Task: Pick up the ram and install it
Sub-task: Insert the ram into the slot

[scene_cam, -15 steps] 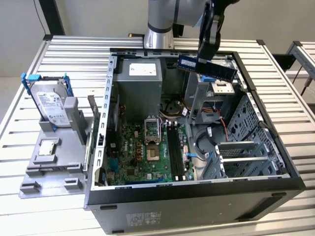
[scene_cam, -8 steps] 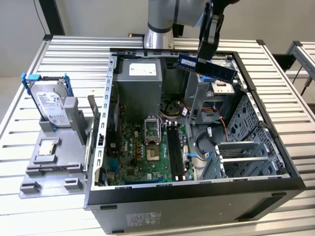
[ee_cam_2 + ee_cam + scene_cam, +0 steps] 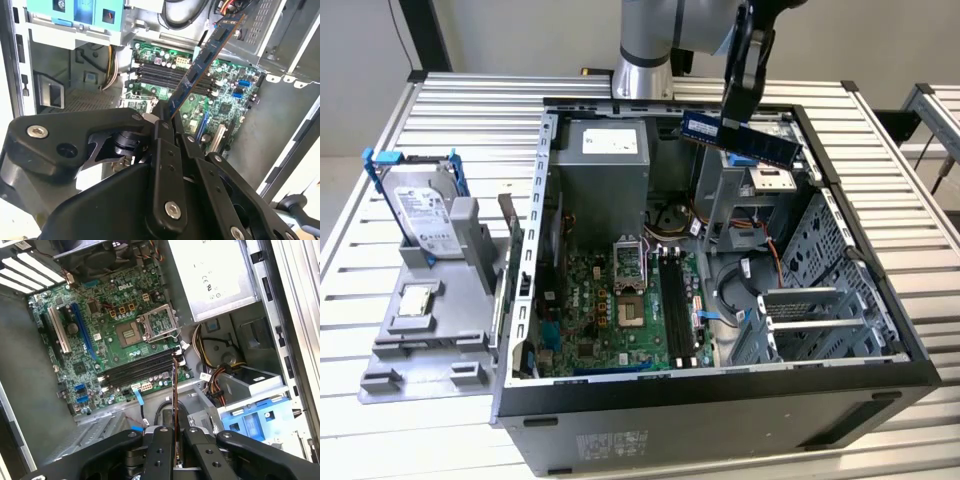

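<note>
The gripper (image 3: 167,117) is clenched on the ram (image 3: 205,55), its two black fingers pressing the stick's flat faces. In the second wrist view most of the blue board reaches out past the fingers. In the first wrist view it shows edge-on as a thin line.

I judge the ram to be light, thin and stiff along its length. It is also fragile: the small chips and the contact edge would not take scraping, and a twist could crack the board. The flat faces look like the right place to grip, since that leaves the long contact edge free. The smooth faces could slip if the squeeze is weak.

In the exterior view the ram (image 3: 745,138) hangs in the air over the far part of the open computer case (image 3: 720,385). It tilts down toward the exterior view's right, above the metal drive cage (image 3: 740,195).

Below it, well apart, lie the black slots (image 3: 140,369) on the green motherboard (image 3: 110,340), beside the processor socket (image 3: 131,331). None holds a stick, so the ram is picked up but not yet installed.

Farther off, outside the case, a hard drive (image 3: 420,210) stands in a grey holder on the slatted table (image 3: 470,100).
</note>
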### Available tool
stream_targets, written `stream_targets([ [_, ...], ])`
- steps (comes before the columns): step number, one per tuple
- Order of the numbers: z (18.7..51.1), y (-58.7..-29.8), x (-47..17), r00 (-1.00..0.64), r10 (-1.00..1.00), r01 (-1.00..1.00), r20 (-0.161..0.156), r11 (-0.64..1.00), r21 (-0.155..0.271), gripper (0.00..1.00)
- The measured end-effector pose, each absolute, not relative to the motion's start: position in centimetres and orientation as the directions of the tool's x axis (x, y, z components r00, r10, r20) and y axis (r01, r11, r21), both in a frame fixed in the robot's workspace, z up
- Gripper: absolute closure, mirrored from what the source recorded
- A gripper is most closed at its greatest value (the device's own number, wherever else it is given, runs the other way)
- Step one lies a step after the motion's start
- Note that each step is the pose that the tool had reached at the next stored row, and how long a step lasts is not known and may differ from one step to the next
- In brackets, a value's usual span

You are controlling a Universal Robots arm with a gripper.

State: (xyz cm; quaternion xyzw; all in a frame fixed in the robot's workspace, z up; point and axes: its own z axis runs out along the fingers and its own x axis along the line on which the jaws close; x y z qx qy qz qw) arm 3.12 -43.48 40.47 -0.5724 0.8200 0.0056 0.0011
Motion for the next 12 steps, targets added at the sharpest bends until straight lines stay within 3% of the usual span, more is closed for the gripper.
stream_targets([
  [12,40.47,-43.47,3.12,-0.451,-0.893,-0.893,-0.008,0.451,0.008,1.00],
])
